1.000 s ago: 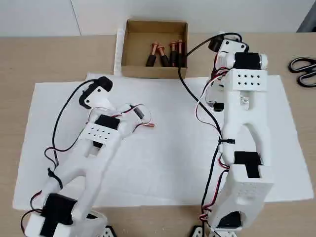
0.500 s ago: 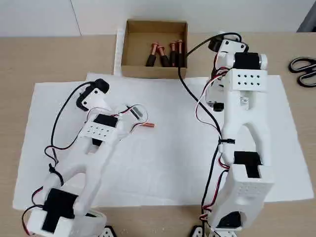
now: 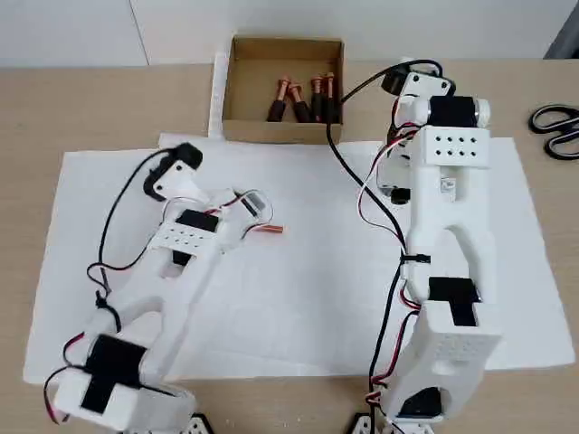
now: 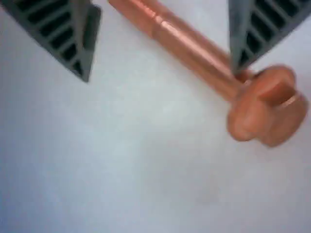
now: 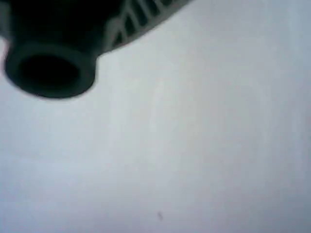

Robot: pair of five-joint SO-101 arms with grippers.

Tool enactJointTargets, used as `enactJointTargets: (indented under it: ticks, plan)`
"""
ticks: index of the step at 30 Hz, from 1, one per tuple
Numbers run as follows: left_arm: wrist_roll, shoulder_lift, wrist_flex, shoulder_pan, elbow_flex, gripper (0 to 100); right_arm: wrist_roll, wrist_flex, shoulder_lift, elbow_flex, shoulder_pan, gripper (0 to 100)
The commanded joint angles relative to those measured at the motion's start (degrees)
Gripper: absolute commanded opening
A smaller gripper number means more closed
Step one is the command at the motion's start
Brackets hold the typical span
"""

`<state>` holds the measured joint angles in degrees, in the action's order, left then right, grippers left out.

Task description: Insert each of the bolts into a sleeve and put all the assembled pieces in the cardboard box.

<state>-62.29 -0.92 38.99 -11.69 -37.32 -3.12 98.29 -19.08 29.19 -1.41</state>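
The bolt (image 4: 194,48) is copper-coloured and shiny, with a smooth round shaft that has a faint step partway along and ends in a wide, flanged head. It lies flat on the white paper sheet (image 3: 308,289), between the two arms and well short of the cardboard box (image 3: 226,90). In the high view its long axis runs roughly across the table, with the head end toward the left arm's side.

The left gripper (image 4: 163,70) hangs over the bolt with its ribbed grey fingers (image 4: 77,34) spread wide. One finger stands clear of the shaft and the other is right at the shaft, just behind the head, so nothing is gripped.

The right gripper (image 5: 68,43) is closed on a black sleeve (image 5: 48,73), held above the paper with the open round end showing.

Four assembled pieces (image 3: 303,98) lie in the box.

Compared with a second ago, the left arm's lower links have shifted slightly inward. Its gripper has stayed above the bolt, the bolt has not moved, and the right arm is unchanged.
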Motion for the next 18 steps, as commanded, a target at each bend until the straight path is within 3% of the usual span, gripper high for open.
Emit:
enactJointTargets:
  ticks: [1, 13, 18]
  plan:
    - [-0.3, 1.1, -1.1, 0.3, 1.7, 18, -0.4, 0.5, 4.2, 0.0, -0.1, 0.4]
    - [-0.3, 1.7, -0.8, 0.4, 2.1, 18, -0.4, 0.5, 4.1, 0.0, 0.0, 0.4]
    - [-0.3, 1.6, -0.8, 0.4, 1.2, 12, -0.4, 0.5, 4.1, 0.0, 0.0, 0.4]
